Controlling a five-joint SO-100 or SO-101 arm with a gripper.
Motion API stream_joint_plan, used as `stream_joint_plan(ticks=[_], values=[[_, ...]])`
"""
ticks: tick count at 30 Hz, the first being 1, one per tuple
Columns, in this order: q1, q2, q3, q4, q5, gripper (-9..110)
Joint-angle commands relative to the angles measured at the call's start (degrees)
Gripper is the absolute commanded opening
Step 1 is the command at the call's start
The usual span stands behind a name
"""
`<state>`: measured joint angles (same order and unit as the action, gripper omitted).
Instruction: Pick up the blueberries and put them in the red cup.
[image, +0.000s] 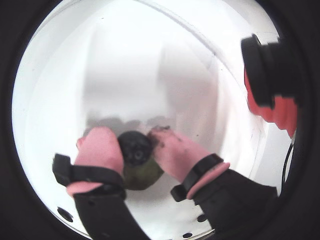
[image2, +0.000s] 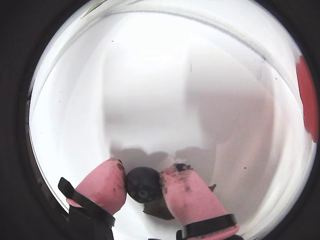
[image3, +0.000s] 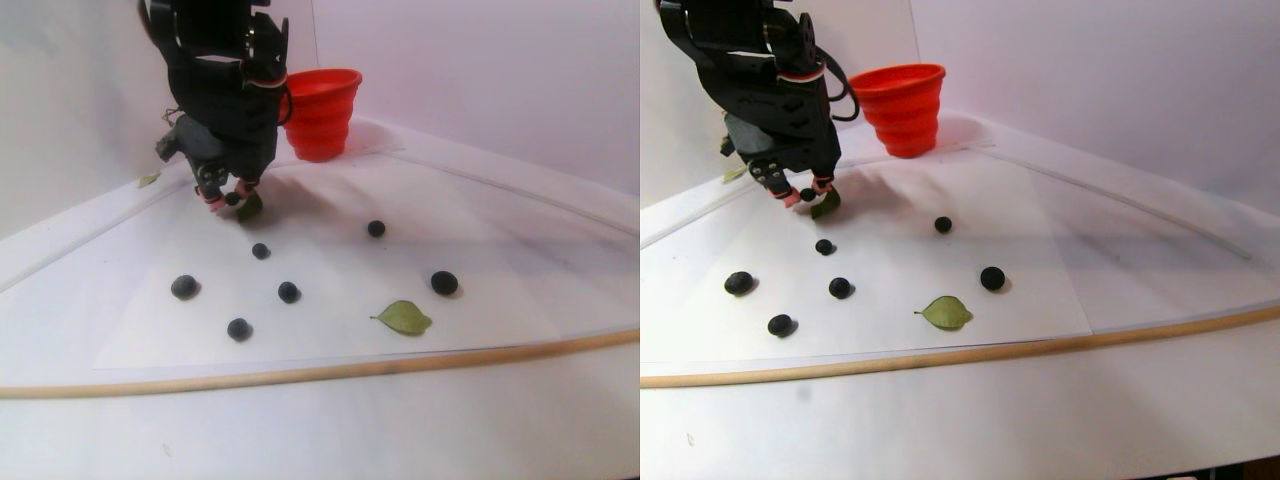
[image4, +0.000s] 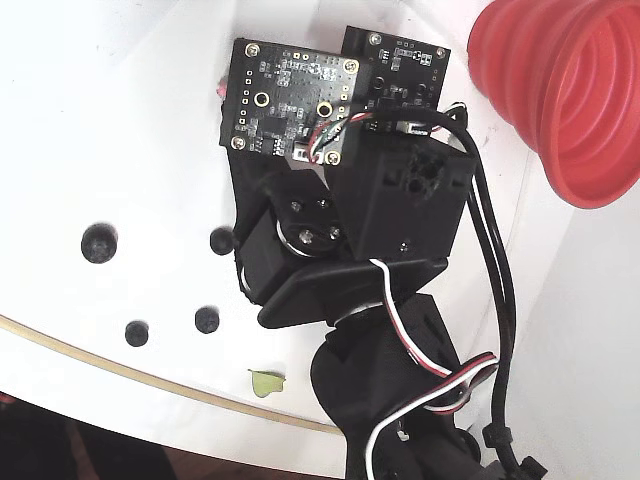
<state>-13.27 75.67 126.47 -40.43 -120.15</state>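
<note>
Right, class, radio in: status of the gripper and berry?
Gripper shut on a blueberry. Leaf right beneath it. Red cup nearby, path clear.

Seen from above, the black arm (image4: 350, 260) fills the middle of the frame, two circuit boards (image4: 290, 100) on top and wires trailing down its right side; the red cup (image4: 560, 90) sits at the upper right, ribbed walls and rim facing the lower right; four blueberries (image4: 97, 243) lie on the white worktop (image4: 110, 110) at left; a green leaf (image4: 266, 381) rests near the wooden edge strip (image4: 120, 368).
</note>
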Motion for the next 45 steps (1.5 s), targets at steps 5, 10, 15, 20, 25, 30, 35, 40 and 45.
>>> stream_joint_plan(ticks=[5, 10, 15, 20, 25, 30, 35, 40, 45], values=[[-0.2, 9.9, 1.0, 3.2, 1.1, 12], [0.2, 14.1, 1.9, 6.3, 2.5, 12], [0.5, 17.9, 2.2, 9.3, 3.3, 12], [0.9, 21.5, 2.5, 12.1, 4.3, 12], [1.4, 25.7, 2.8, 15.1, 5.1, 12], [1.4, 29.1, 2.9, 18.3, 6.2, 12], [1.9, 31.4, 3.0, 19.8, 7.0, 12], [2.1, 33.2, 2.9, 21.3, 8.0, 12], [2.1, 35.9, 2.2, 23.7, 9.2, 12]])
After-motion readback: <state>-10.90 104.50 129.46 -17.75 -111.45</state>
